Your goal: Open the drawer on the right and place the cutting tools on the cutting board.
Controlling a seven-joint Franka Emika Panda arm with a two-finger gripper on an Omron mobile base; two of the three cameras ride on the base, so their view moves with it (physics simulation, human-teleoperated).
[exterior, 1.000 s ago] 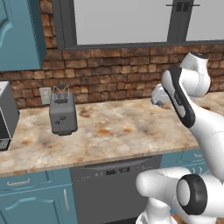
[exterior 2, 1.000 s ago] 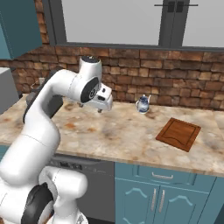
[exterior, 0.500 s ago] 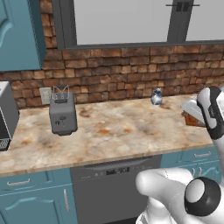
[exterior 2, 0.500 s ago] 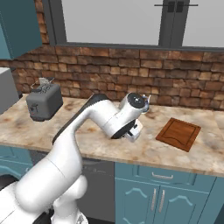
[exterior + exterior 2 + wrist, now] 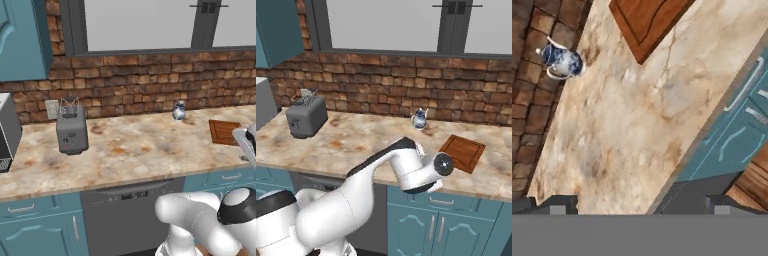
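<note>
Right base view: the white arm reaches over the front edge of the marbled beige stone counter (image 5: 356,142), its wrist just before the closed teal drawer (image 5: 443,201) with a small silver pull. The cutting board (image 5: 462,152), flat reddish-brown wood with a grooved rim, lies near the counter's front right edge, corner turned toward the arm. A small blue-and-white patterned jug (image 5: 419,119) stands at the back edge against the red-brown brick wall (image 5: 381,85). A grey metal toaster (image 5: 305,116), boxy with rounded corners, sits toward the left end. No legible writing or brand appears on any item.

Left base view: the same toaster (image 5: 71,131), jug (image 5: 178,111) and board (image 5: 224,132) line the counter; a dark grey dishwasher front (image 5: 130,215) sits below.

Hand view: the gripper (image 5: 637,205) shows two dark finger tips (image 5: 559,204) set well apart, jaws released and holding nothing, above the counter's front edge. The board (image 5: 647,20) and jug (image 5: 562,61) lie beyond; the teal drawer front (image 5: 747,95) runs at right. The cutting tools cannot be seen with the drawer shut.
</note>
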